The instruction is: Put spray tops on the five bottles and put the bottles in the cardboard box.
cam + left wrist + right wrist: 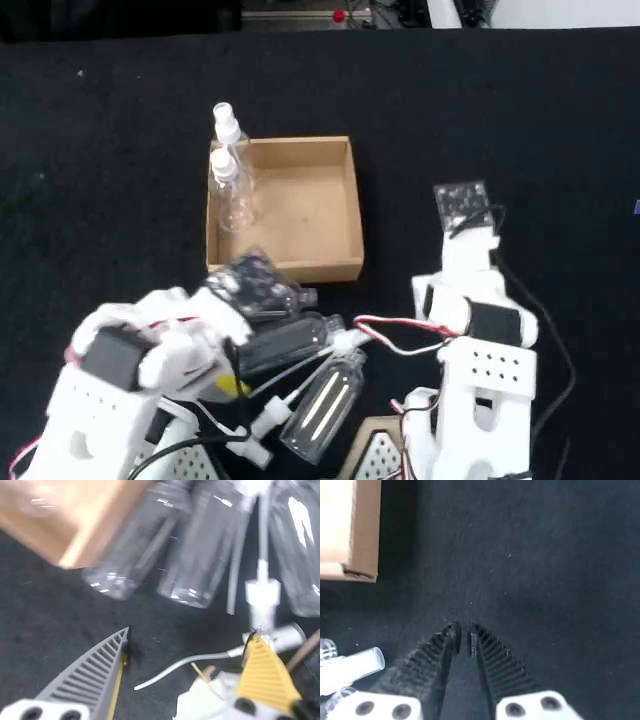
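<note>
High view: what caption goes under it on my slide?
Two clear plastic bottles with white spray tops stand in the brown cardboard box; more clear bottles lie outside it.

The black table [520, 110] carried a cardboard box [310, 268] approx. at its middle. Three clear bottles [325, 400] lay on their sides just in front of the box, w/ three loose white spray tops [265, 418] beside them.

One cardboard box [335, 200], two upright bottles [232, 195] at its corner wearing two spray tops [226, 118], three toppled bottles [325, 400] just ahead of the left gripper [190, 634], three loose spray tops near its fingertip, two robot arms [110, 380].
</note>
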`<action>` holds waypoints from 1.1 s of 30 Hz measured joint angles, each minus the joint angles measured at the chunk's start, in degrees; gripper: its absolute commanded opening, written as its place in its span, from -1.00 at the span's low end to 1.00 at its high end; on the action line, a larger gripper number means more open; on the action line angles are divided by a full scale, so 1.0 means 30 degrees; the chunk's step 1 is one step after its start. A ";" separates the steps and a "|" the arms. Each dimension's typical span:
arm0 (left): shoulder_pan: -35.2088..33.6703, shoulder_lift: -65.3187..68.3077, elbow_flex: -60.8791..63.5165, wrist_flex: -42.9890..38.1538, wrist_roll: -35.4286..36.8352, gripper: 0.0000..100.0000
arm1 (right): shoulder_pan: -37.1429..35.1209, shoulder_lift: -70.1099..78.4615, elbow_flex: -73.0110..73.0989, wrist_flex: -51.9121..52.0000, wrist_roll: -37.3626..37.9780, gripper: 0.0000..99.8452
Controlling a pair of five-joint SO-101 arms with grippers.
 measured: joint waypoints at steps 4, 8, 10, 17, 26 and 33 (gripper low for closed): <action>0.1055 0.2374 0.0000 -0.1553 0.0000 -0.33 | 0.0000 0.0000 0.0908 -0.0733 -0.0029 -0.97; 0.2315 0.3985 0.0000 -0.3194 0.0000 -0.33 | 0.0000 0.0000 0.1612 -0.1260 -0.0029 -0.97; 0.2813 0.4542 0.0000 -0.3985 0.0000 -0.33 | 0.0000 0.0000 0.1846 -0.1524 -0.0029 -0.97; 0.3194 0.6183 0.1231 -0.6623 0.0000 -0.33 | 0.0000 0.0000 0.1934 -0.1670 -0.0029 -0.97; 0.3165 0.7033 0.2784 -0.9582 0.0821 -0.44 | 0.0000 0.0000 0.1934 -0.1700 -0.0029 -0.97; 0.3165 0.7062 0.3223 -0.9934 0.1055 -0.43 | 0.0000 0.0000 0.2198 -0.1700 -0.0029 -0.97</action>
